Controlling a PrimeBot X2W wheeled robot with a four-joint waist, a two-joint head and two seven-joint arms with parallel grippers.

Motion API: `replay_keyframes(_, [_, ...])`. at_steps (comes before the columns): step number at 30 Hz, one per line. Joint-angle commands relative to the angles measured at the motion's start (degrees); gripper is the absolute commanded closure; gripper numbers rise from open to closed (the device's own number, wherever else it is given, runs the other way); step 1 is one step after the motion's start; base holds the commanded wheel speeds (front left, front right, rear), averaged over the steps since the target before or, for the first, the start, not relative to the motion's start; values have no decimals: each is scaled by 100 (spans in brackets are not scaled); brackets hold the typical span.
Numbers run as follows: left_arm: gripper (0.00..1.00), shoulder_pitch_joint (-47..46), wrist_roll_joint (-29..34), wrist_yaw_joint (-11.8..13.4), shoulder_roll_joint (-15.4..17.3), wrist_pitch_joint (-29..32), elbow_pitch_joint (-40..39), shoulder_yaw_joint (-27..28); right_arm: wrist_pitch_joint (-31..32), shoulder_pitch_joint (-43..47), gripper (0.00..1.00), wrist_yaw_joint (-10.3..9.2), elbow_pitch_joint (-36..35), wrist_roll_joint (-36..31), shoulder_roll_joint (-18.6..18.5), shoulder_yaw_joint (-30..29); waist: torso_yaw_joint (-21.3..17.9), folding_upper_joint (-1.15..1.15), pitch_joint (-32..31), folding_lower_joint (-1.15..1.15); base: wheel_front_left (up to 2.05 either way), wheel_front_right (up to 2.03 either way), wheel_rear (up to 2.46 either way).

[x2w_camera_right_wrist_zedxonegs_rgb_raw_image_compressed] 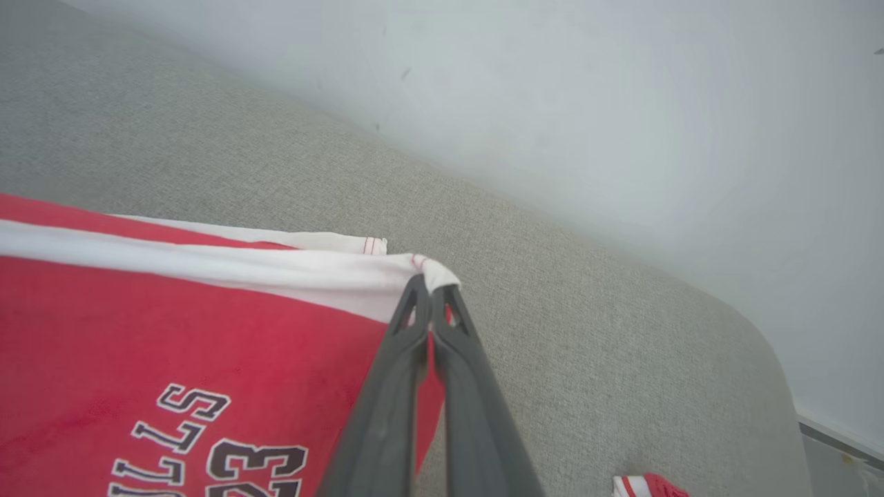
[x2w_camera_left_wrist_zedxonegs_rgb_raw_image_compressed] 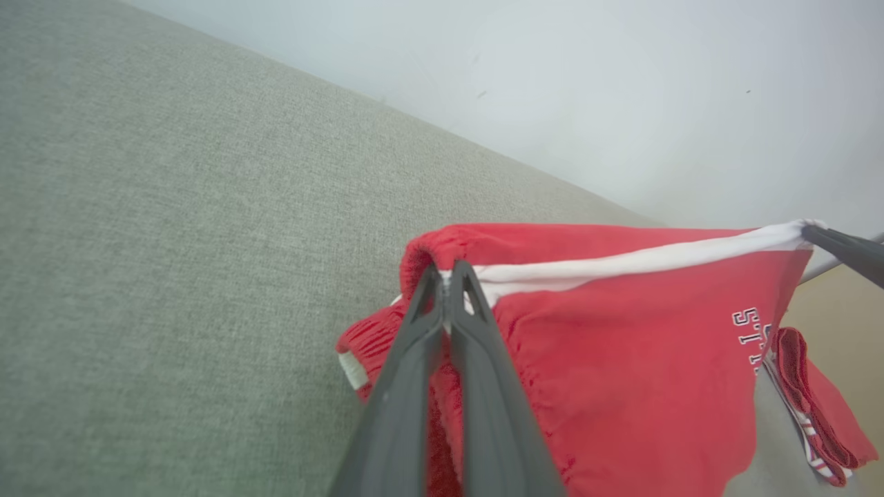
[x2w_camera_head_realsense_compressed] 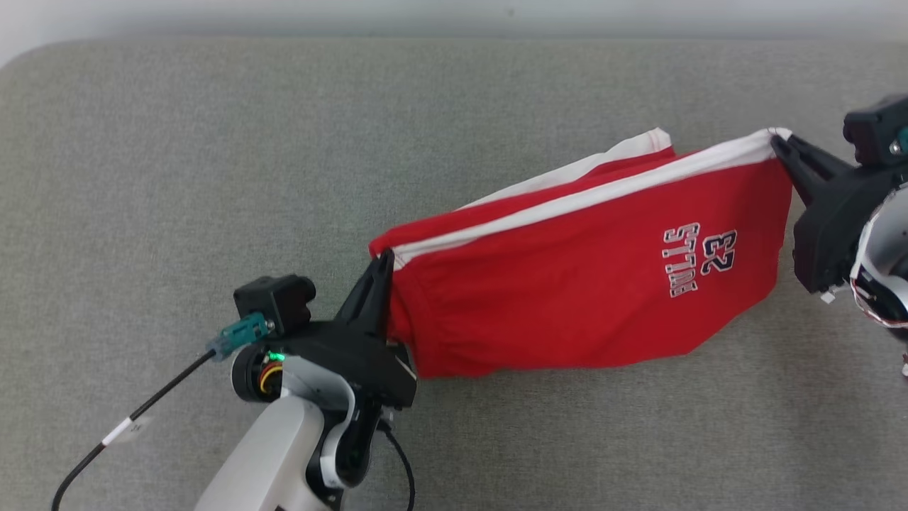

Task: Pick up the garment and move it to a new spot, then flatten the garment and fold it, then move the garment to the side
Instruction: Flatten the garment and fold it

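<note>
Left forearm: my pale forearm [x2w_camera_head_realsense_compressed: 273, 454] comes up from the bottom edge, closest to me, with a black cable [x2w_camera_head_realsense_compressed: 142, 411] trailing off to its left.
Left claw: my left claw [x2w_camera_head_realsense_compressed: 385, 261] is squeezed fully together on the gathered waistband corner of the garment [x2w_camera_head_realsense_compressed: 567, 298], with red cloth nipped between the tips.
Garment: red shorts, stretched between my two claws. The top edge with its white stripe [x2w_camera_head_realsense_compressed: 567, 202] is pulled taut, and the body sags below it. The number 23 and lettering [x2w_camera_head_realsense_compressed: 699, 259] read sideways to me.
Right claw: my right claw [x2w_camera_head_realsense_compressed: 778, 144] is clamped tight on the white hem corner at the far right end.
Counter: the grey cloth-covered counter [x2w_camera_head_realsense_compressed: 213, 142] lies beneath. I cannot tell whether the garment's lower edge touches it.
Wall: a pale wall [x2w_camera_head_realsense_compressed: 454, 14] stands beyond the counter's far edge.
</note>
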Motion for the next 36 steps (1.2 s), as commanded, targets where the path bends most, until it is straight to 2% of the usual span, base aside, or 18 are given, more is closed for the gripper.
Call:
replay_keyframes(1, [100,-108,34,32,-27,-58,48,18,-56,-131,100,-17,73,-21,42,48,156,-1,199,-1,0,0,0])
replay_keyframes(12, [100,-750,50,159,-252,-368,645,-27,-519,-1140,100,-17,1091,-98,288,584,340,-1,611,-1,0,0,0])
replay_keyframes(17, [100,-934,26,83,-311,-528,886,-144,-720,-1386,100,-17,1516,-157,438,724,378,-1,700,-1,0,0,0])
replay_keyframes(18, [84,-975,41,83,-315,-586,923,-168,-762,-1431,85,-18,1585,-164,456,745,385,-1,705,-1,0,0,0])
replay_keyframes(19, [15,-1017,67,70,-323,-657,963,-182,-807,-1460,45,-17,1650,-170,477,770,390,-1,702,-1,0,0,0])
replay_keyframes(20, [0,-1040,73,75,-327,-727,1004,-189,-831,-1478,0,-18,1718,-157,499,803,395,-1,692,-1,0,0,0])
replay_keyframes(29, [0,-900,355,103,-225,-1170,1049,-33,-757,-1452,0,-17,1849,242,418,1181,324,-1,340,-1,0,0,0])
replay_keyframes(36, [0,-240,1137,208,55,-1214,418,226,-473,-1095,0,-17,1948,652,254,1167,298,-1,-41,-1,0,0,0])
